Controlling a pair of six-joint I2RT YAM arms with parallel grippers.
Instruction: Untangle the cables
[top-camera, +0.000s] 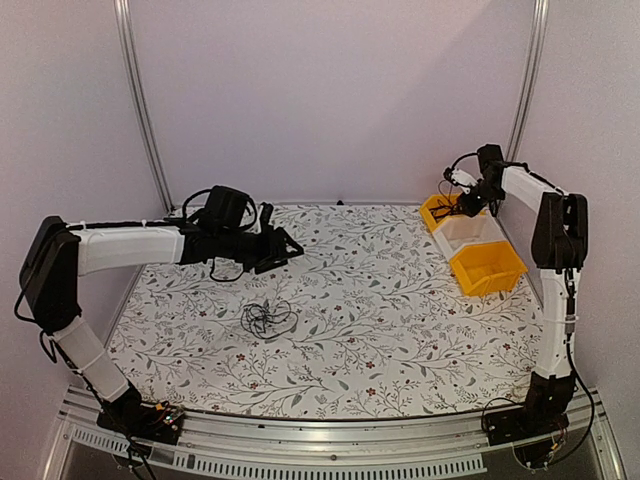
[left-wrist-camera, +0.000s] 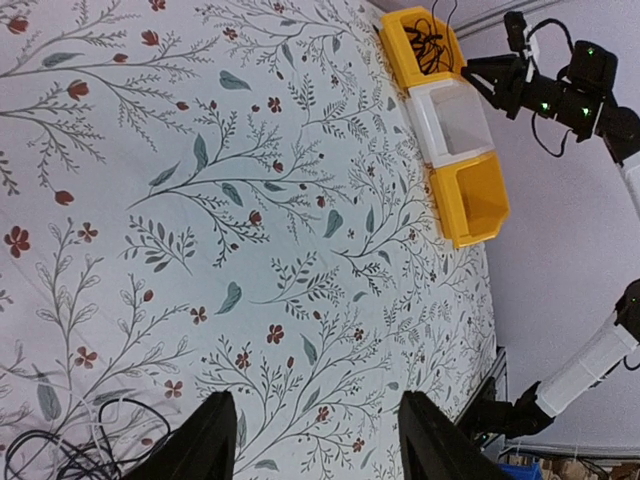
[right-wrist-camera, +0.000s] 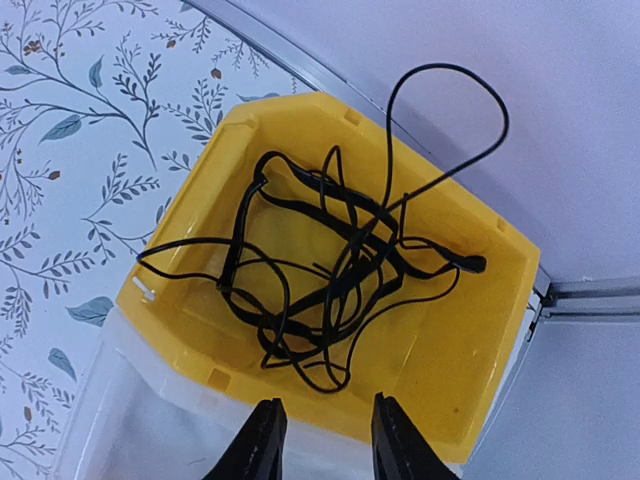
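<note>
Right wrist: right gripper (right-wrist-camera: 325, 410) open over binned cables (right-wrist-camera: 330, 270); 12 o'clock loop (right-wrist-camera: 450, 110) could snag on it.

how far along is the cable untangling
Partly done: black cable already lies in the far yellow bin. Nothing is in hand: the right gripper hangs open over that bin, the left gripper open above the table. Remaining: a knotted bunch on the table; the white bin and near yellow bin look empty.
</note>
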